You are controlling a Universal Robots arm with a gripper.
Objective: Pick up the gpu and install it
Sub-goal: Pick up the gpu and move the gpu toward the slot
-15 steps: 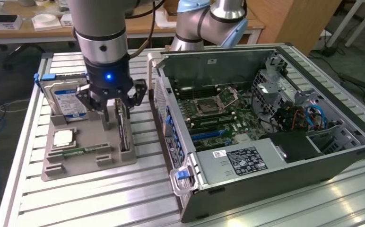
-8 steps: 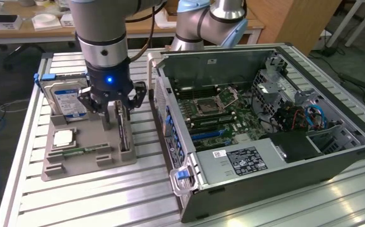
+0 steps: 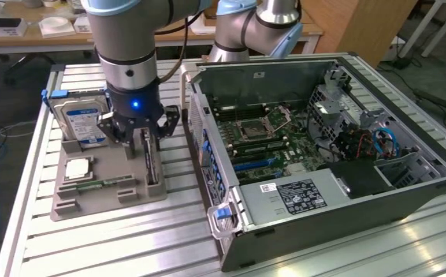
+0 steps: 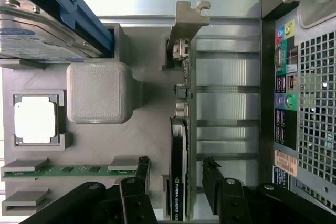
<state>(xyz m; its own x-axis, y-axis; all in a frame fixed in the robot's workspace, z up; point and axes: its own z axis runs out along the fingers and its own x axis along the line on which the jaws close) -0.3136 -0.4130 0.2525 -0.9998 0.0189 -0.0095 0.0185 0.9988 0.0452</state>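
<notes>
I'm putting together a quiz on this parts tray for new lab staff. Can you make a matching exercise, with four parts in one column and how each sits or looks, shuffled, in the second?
Parts
1. gpu
2. hard drive
3. CPU
4. memory stick

Descriptions
A. lying flat in a square recess of the tray
B. standing on edge between the open fingers of the gripper
C. green, in a long narrow slot
D. upright, with a blue-white label

Pairs: 1-B, 2-D, 3-A, 4-C
</notes>
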